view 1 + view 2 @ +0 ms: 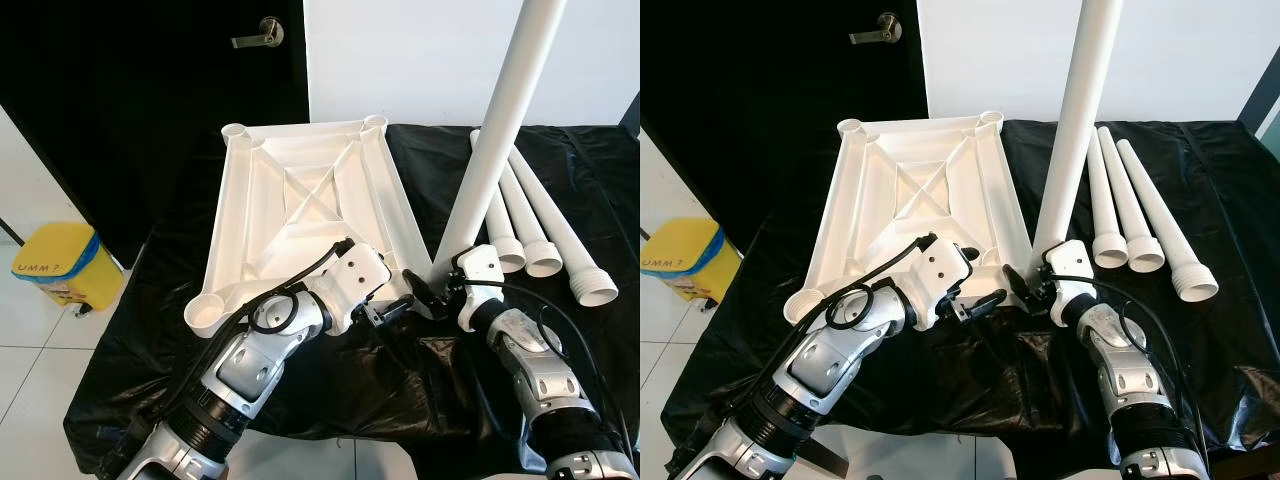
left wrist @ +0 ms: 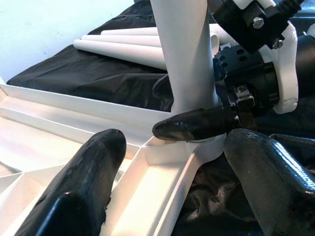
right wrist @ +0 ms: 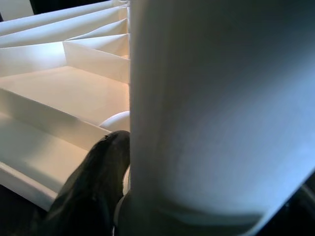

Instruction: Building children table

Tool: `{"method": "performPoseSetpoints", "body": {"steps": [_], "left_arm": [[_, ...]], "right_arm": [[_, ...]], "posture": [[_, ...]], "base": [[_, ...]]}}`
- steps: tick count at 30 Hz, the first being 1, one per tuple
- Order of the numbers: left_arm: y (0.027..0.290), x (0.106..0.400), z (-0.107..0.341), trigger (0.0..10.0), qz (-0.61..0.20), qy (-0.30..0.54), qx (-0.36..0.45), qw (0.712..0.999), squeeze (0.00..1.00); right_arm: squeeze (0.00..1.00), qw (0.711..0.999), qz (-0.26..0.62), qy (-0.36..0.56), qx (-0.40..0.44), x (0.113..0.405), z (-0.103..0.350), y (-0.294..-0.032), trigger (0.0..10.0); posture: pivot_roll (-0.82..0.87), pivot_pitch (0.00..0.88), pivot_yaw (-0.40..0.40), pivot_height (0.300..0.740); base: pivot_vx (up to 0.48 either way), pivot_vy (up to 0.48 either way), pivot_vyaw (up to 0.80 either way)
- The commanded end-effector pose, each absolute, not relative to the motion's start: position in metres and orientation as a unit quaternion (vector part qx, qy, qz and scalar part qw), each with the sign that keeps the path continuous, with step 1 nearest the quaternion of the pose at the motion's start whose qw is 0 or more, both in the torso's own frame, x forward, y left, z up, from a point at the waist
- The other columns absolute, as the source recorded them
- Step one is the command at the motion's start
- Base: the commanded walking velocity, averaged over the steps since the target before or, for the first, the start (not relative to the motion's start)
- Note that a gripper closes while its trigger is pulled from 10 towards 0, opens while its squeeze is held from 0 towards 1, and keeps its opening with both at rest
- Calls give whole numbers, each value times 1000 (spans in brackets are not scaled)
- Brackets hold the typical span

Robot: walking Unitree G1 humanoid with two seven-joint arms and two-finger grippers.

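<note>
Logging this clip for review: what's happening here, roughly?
The robot is putting a small white table together on a black cloth. The tabletop lies upside down. The right gripper grips one white leg near its base, holding it upright at the near right corner socket. The left gripper sits open beside that corner, seemingly steadying the frame. Three more legs lie on the cloth to the right.

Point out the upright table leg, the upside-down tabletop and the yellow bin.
upright table leg [image 1: 500, 120], left eye view, middle of its shaft.
upside-down tabletop [image 1: 312, 200], left eye view, crossed ribs at its centre.
yellow bin [image 1: 60, 262], left eye view, its front face.
</note>
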State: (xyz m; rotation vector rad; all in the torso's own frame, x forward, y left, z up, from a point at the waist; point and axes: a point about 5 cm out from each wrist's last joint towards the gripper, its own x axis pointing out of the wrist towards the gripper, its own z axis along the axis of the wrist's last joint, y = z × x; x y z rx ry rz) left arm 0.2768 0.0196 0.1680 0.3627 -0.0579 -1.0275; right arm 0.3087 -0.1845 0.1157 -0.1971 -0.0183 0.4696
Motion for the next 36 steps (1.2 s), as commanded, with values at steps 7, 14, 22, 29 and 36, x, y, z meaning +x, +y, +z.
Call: {"method": "performPoseSetpoints", "body": {"steps": [7,14,22,29,36], "left_arm": [[21,276,168,10000,-491,-27,177,853,0],[20,275,169,10000,-494,-27,174,851,0],[20,275,168,10000,-493,-25,173,852,0],[20,275,168,10000,-494,-23,171,852,0],[20,275,167,10000,-494,-22,171,852,0]], "right_arm": [[0,965,242,9,-100,307,107,-185,0],[0,974,213,19,-76,300,98,-184,10000],[0,989,134,33,-56,295,90,-169,10000],[0,998,44,45,-22,293,88,-156,10000],[0,995,-77,63,5,286,82,-150,10000]], "posture": [[-197,17,12,740],[-213,30,13,740],[-217,40,16,740],[-218,44,16,740],[-217,45,16,740]], "base": [[0,0,0],[0,0,0],[0,0,0],[0,0,0],[0,0,0]]}}
